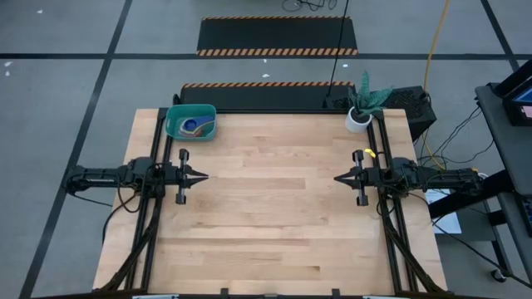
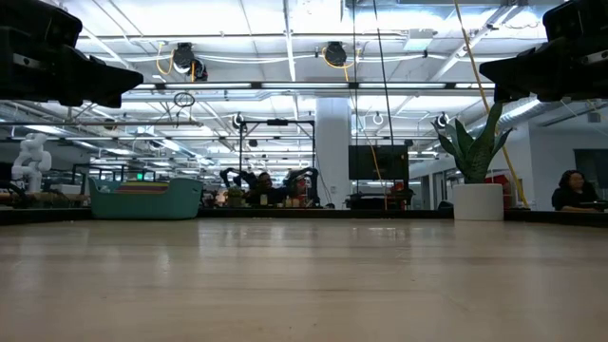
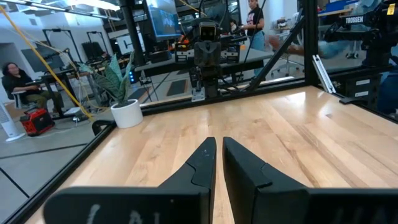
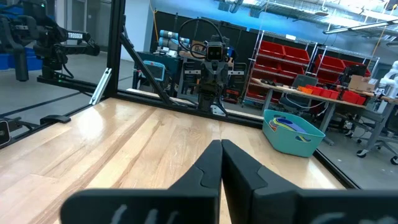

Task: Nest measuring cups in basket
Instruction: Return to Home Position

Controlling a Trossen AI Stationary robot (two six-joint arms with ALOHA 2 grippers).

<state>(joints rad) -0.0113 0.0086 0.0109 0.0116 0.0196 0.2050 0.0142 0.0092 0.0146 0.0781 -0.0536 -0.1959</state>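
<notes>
Symmetry rules the table (image 1: 266,232): the left gripper (image 1: 203,176) and the right gripper (image 1: 339,177) point at each other from opposite edges at mid-depth, each with its fingers pressed together on nothing. The measuring cups (image 1: 194,126) lie inside the basket (image 1: 172,124) at the far left corner, a cluster of blue with orange and yellow showing at one side (how many are nested cannot be counted from above). From the left claw the basket lies toward the far edge and a little behind the fingertips, its long axis running along that far edge. The left arm is plainly the nearer, and the right is well apart from it. Both arms look parked, so I judge that little remains beyond settling at rest. The right wrist view catches the tub with coloured cups inside. The left wrist view misses it, showing instead the white plant pot (image 3: 127,113) at the opposite corner. The low view gives the tub's outer wall and just a bit of the coloured cups at its rim.
</notes>
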